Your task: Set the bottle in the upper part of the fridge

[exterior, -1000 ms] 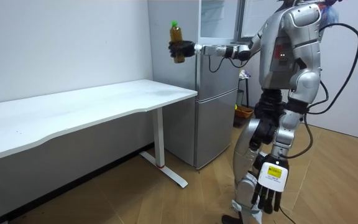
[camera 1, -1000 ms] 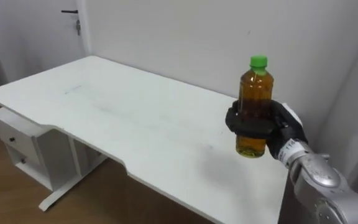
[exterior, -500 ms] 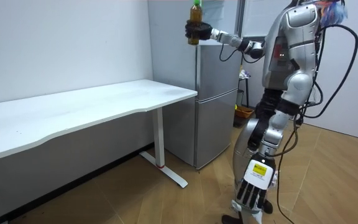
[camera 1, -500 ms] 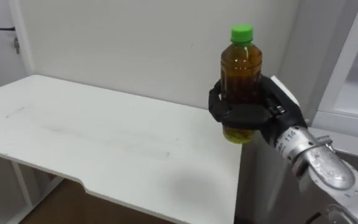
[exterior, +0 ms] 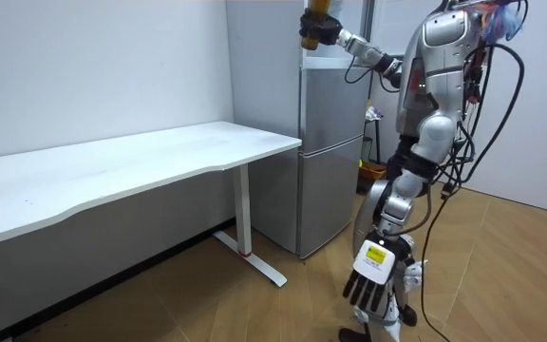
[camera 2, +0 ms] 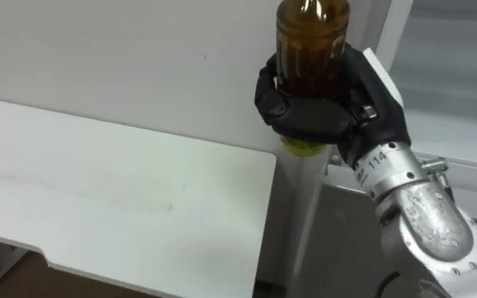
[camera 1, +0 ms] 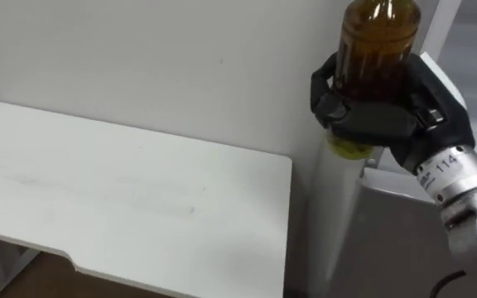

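I hold an amber bottle upright in my right hand, whose dark fingers are curled round its lower half; its cap is cut off by the top edge of the eye views. In the room view the bottle and right hand are raised high, at the front of the grey fridge's upper compartment, which stands open. I stand near the fridge. My left hand hangs low beside my leg, its fingers relaxed and holding nothing.
A long white table stands against the wall to the left of the fridge, its end close to the fridge's side. The fridge's lower door is closed below my hand. Wooden floor lies behind me.
My right arm has lifted the bottle higher and carried it from above the table's end to the fridge's upper part. The eye views have swung right towards the fridge.
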Robot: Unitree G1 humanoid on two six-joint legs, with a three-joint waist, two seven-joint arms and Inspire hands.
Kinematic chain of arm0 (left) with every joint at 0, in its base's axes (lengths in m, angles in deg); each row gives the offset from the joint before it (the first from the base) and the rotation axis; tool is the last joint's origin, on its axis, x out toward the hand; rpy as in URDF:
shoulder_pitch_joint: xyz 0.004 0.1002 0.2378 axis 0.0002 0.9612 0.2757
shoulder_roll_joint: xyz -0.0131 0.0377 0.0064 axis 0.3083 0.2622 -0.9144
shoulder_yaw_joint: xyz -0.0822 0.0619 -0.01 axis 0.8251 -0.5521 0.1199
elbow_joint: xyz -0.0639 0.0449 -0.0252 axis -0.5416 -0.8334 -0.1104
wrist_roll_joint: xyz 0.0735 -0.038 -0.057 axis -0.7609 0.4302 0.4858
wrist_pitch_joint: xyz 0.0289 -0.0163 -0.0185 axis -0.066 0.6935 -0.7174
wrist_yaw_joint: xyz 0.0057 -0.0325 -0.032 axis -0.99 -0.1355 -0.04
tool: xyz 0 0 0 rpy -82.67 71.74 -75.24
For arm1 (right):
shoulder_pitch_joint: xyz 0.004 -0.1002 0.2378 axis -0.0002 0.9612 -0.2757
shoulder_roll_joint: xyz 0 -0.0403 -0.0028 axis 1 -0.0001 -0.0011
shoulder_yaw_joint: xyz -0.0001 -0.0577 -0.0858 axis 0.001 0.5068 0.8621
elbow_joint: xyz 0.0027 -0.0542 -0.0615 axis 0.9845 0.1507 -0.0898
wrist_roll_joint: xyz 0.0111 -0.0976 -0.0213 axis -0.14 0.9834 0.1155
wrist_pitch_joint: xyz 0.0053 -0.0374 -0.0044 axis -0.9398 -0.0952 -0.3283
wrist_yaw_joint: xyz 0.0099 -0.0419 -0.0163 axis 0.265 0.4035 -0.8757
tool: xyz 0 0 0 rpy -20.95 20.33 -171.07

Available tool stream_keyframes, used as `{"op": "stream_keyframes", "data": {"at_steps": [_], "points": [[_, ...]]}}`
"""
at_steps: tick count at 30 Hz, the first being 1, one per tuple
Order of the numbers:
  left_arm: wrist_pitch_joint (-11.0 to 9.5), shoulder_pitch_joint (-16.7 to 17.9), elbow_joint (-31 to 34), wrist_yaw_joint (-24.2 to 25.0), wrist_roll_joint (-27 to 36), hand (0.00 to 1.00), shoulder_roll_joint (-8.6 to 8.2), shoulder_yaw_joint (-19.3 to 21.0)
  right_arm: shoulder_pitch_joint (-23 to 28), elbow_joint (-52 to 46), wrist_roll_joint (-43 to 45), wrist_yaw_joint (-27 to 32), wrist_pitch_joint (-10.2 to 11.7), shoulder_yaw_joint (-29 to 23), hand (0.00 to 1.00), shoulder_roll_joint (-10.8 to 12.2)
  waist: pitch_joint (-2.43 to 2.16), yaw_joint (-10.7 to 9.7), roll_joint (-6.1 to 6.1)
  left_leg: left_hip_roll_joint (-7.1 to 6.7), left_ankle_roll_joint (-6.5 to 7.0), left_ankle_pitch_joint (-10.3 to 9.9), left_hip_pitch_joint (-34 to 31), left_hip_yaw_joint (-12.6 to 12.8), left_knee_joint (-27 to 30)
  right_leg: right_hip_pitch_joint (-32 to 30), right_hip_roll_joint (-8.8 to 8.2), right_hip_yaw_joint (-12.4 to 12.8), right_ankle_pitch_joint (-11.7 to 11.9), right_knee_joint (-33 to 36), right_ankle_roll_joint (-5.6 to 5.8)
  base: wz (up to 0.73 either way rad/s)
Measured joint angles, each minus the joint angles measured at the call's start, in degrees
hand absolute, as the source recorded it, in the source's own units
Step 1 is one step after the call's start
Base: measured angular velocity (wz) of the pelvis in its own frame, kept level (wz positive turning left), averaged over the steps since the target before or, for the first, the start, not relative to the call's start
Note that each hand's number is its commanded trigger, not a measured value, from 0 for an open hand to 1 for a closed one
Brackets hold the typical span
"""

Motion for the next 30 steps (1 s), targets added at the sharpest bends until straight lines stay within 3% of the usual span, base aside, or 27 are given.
{"op": "stream_keyframes", "data": {"at_steps": [5, 12, 18, 23, 30], "points": [[-0.35, -0.05, -0.15, -0.02, 0.07, 0.00, 0.02, 0.61, 0.00, -1.26, 0.85, 0.09, 0.00, -2.99, 1.00, -2.98, 0.04, -1.72, 0.69, 0.24, -0.06, -0.03, 0.16, 0.54, -0.07, -0.18, 0.14, 0.40, 0.06, 0.08, -0.09, -0.06], [-0.90, -0.04, -0.25, -1.24, 0.10, 0.00, 0.06, 1.07, 0.00, -1.27, 0.63, 1.48, 0.00, -9.61, 1.00, -3.39, 0.03, -4.64, 0.68, 0.27, -0.07, -0.05, 0.17, 0.75, -0.16, -0.24, 0.19, 0.57, 0.06, 0.07, -0.10, -0.01], [-0.89, 0.13, -0.60, -1.09, 0.09, 0.00, 0.12, 1.05, 0.81, -1.24, 0.53, 1.75, 0.00, -11.02, 1.00, -3.41, 0.07, -4.93, 0.35, 0.53, -0.19, -0.12, 1.39, 1.85, -0.84, 0.08, 0.34, 1.53, 0.09, 0.09, -0.15, -0.10], [-0.77, 0.91, -0.86, -1.08, 0.05, 0.00, 0.10, 1.07, 2.11, -0.91, -2.21, 1.61, -0.62, -11.43, 1.00, -3.41, -0.17, -4.86, -0.21, 0.52, -0.20, -0.24, 1.74, 1.89, -0.84, 0.35, 0.34, 1.56, 0.09, 0.11, -0.15, -0.01], [-0.69, 1.32, -1.67, -1.08, 0.02, 0.00, 0.09, 1.33, 2.13, 2.14, -4.07, 1.21, -1.47, -11.49, 1.00, -3.42, -0.13, -4.63, -0.15, 0.53, -0.20, -0.32, 1.93, 1.88, -0.71, 0.61, 0.35, 1.51, 0.09, 0.08, -0.15, 0.00]]}}
